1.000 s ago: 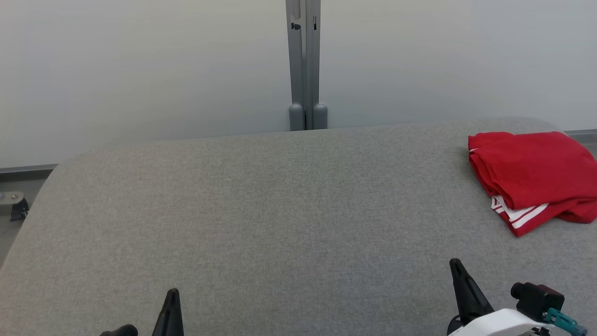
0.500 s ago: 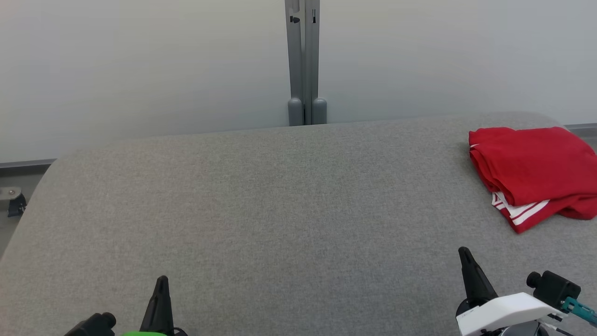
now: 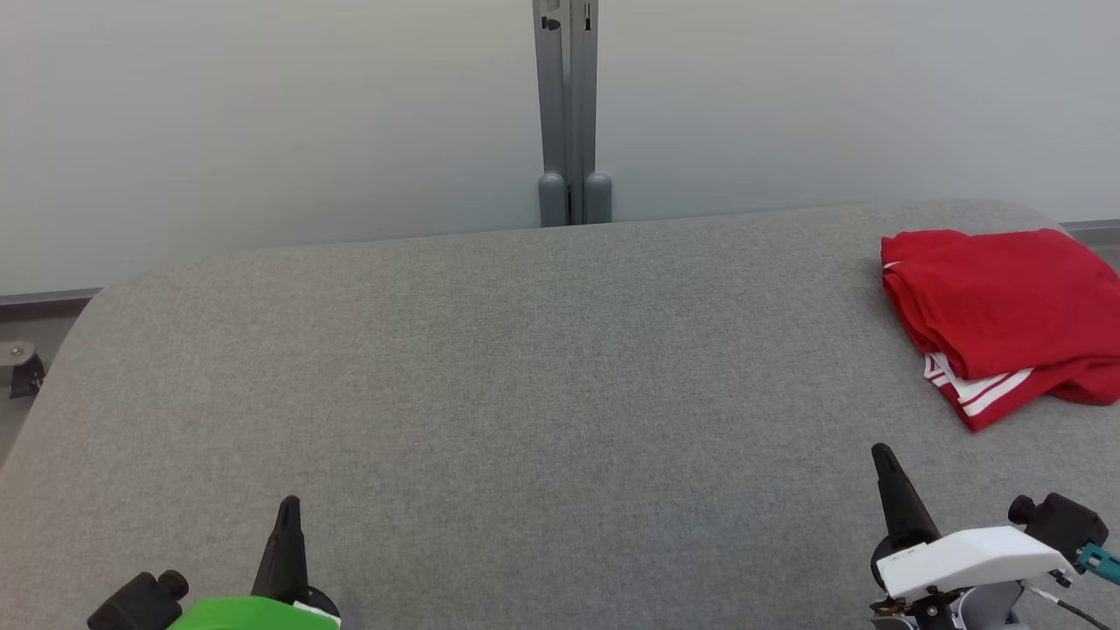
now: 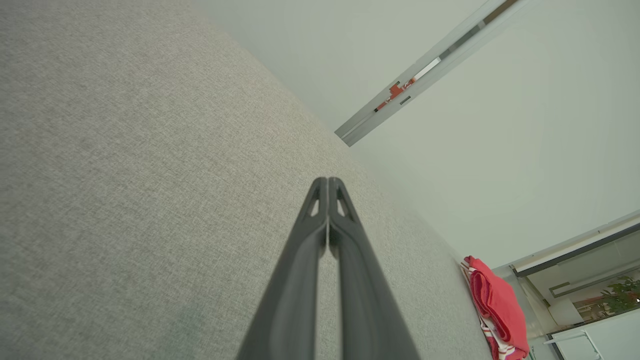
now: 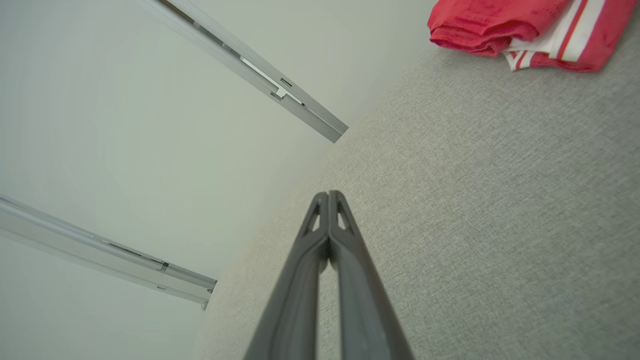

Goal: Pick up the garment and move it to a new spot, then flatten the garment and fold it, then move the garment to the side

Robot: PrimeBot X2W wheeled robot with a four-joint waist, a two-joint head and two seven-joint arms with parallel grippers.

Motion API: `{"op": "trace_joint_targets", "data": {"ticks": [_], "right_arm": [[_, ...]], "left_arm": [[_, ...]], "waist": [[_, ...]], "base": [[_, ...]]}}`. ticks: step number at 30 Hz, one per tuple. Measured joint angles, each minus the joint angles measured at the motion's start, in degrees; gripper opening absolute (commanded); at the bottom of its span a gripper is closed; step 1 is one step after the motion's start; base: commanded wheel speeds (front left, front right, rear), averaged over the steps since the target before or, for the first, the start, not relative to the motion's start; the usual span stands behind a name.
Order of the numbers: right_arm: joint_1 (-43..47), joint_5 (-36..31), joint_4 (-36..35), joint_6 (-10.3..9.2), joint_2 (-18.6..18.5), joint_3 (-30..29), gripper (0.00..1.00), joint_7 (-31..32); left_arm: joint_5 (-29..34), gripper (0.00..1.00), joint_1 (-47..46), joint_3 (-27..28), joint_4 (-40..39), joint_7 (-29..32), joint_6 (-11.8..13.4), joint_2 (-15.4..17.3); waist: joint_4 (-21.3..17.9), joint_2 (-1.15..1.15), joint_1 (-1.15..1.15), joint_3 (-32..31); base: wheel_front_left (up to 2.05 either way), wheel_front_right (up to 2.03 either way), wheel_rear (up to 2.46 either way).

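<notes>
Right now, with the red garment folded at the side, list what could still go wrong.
1. The garment lies close to the right end of the table, near the rounded far corner. A nudge or a slipping layer could probably carry it over the edge.
2. The fold looks loose. The white-striped hem sticks out from under the top layer, so the stack may slump open if disturbed.

I see my left gripper [image 3: 288, 507] low by the table's [image 3: 525, 394] near-left edge, fingers pressed together, empty. My right gripper [image 3: 883, 455] sits near-right, likewise closed, empty.
</notes>
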Motion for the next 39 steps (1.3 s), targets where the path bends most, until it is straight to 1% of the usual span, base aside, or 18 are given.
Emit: {"op": "trace_joint_targets", "data": {"ticks": [29, 39], "right_arm": [[-3.6, 17.6, 0.5, 0.0, 0.3, -3.4, 0.0, 4.8], [-4.6, 22.4, 0.7, -0.01, 0.4, -4.5, 0.0, 6.1]], "left_arm": [[-18.7, 0.0, -4.7, 3.7, 1.4, 4.6, -2.2, 0.1], [-23.7, 0.0, -6.0, 4.7, 1.9, 6.0, -2.8, 0.1]], "waist": [[-0.3, 0.0, 0.0, 2.1], [-0.4, 0.0, 0.0, 2.8]], "base": [[0.0, 0.0, 0.0], [0.0, 0.0, 0.0]]}}
